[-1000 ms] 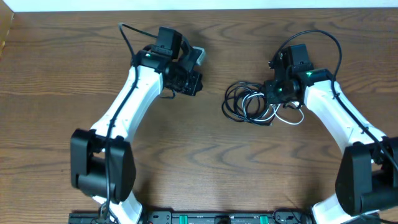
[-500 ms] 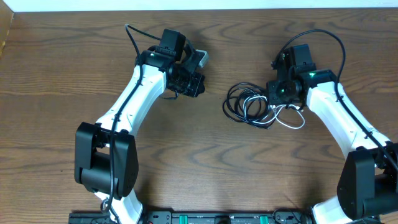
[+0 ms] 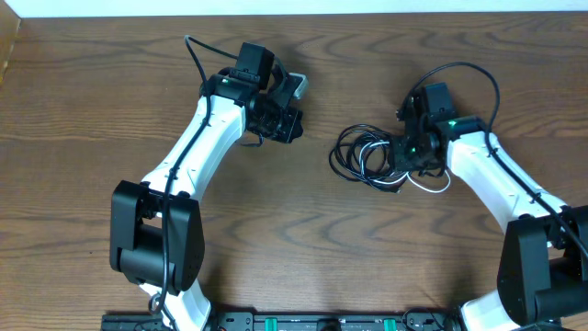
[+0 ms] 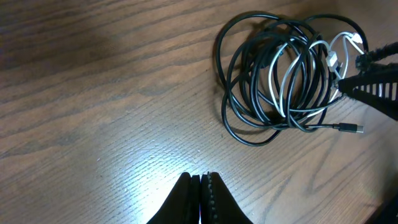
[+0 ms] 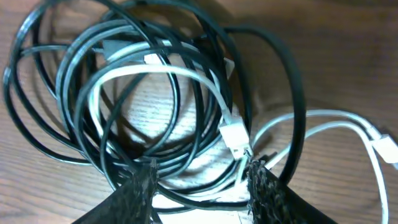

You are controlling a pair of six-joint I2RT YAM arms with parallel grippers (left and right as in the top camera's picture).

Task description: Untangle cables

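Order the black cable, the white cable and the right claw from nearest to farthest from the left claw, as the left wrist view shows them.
From the left claw, at the bottom edge:
1. black cable: outer coil, up and to the right.
2. white cable: looped inside that coil.
3. right claw: far right edge, beyond the coil.
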